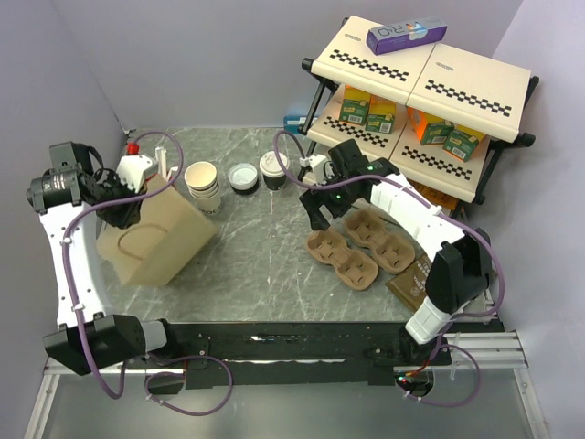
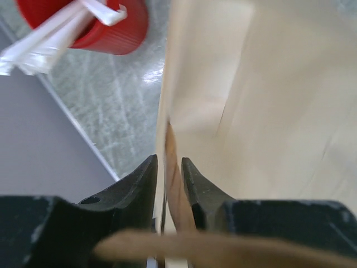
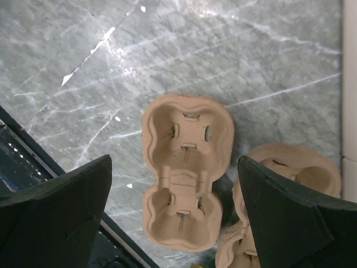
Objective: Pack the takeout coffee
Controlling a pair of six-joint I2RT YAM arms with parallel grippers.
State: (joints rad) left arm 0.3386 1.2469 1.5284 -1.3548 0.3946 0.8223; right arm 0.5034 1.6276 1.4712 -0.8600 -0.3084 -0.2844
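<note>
The takeout coffee [image 1: 273, 170], a dark cup with a white lid, stands upright at the back middle of the table and shows in neither wrist view. My right gripper [image 1: 320, 207] is open and empty, hovering over a two-cup pulp carrier [image 1: 341, 257], to the right of and nearer than the coffee. In the right wrist view the carrier [image 3: 187, 167] lies flat between my spread jaws [image 3: 174, 167]. My left gripper [image 1: 122, 206] is shut on the rim of a tan paper bag [image 1: 155, 238]; in the left wrist view the bag wall [image 2: 262, 100] is pinched between the jaws [image 2: 169, 174].
A stack of cream lidless cups [image 1: 203, 186] and a loose white lid [image 1: 243, 176] stand left of the coffee. A second carrier [image 1: 379, 239] and a brown packet [image 1: 416, 283] lie right. A red cup with white sticks [image 2: 95, 22] stands behind the bag. A shelf [image 1: 420, 82] holds boxes at the back right.
</note>
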